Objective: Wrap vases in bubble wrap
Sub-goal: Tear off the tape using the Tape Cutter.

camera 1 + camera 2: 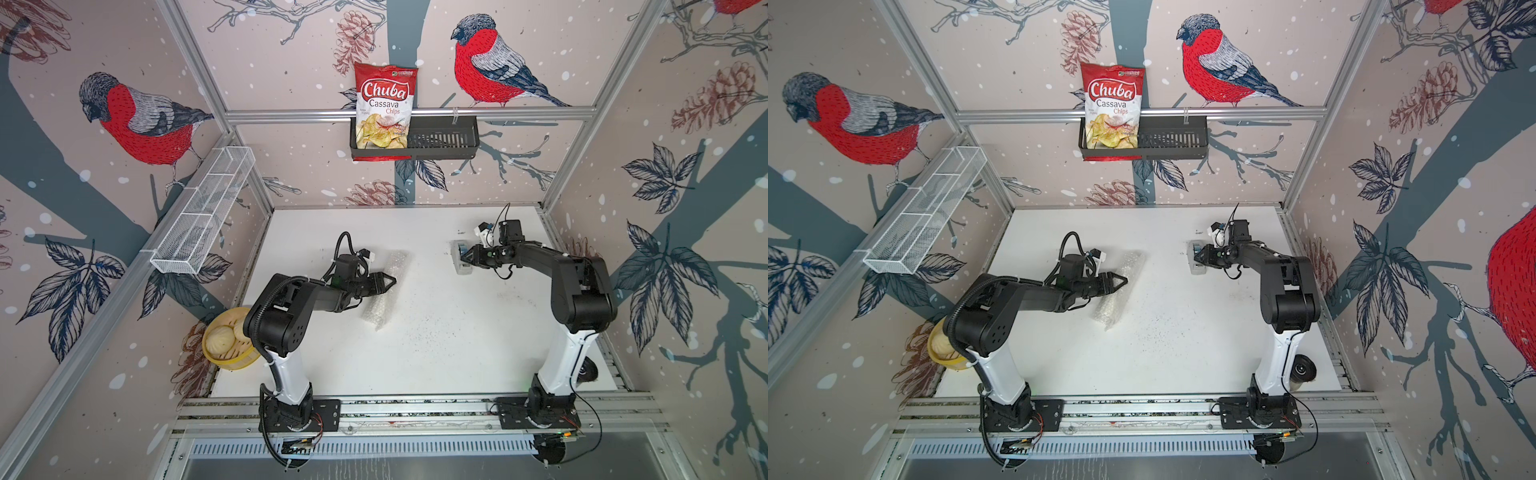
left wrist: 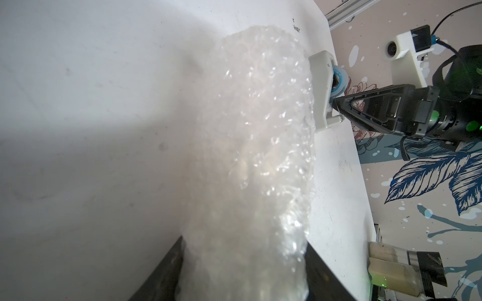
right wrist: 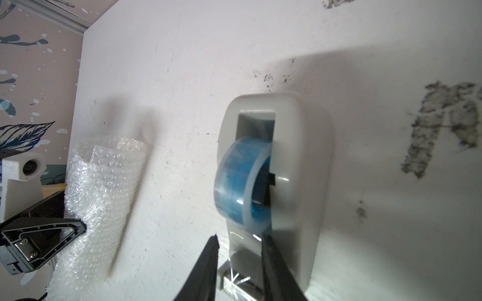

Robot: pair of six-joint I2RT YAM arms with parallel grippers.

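Basket (image 1: 442, 141) holds chips (image 1: 384, 106), steamer (image 1: 232, 364) buns (image 1: 219, 336); left pincer (image 1: 392, 281) clamps bubble wrap (image 1: 398, 261).

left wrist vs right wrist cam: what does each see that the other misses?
Left wrist only: the left gripper from inside, with a finger on either side of the bubble wrap, and a dark-capped jar by the edge of the table.
Right wrist only: the right gripper open, straddling the clear strip at the cutter of the tape dispenser. It also shows the wrap's open end and dark smudges on the table.
Both: the wrap, the white dispenser with its blue tape roll, and the opposite arm's gripper.
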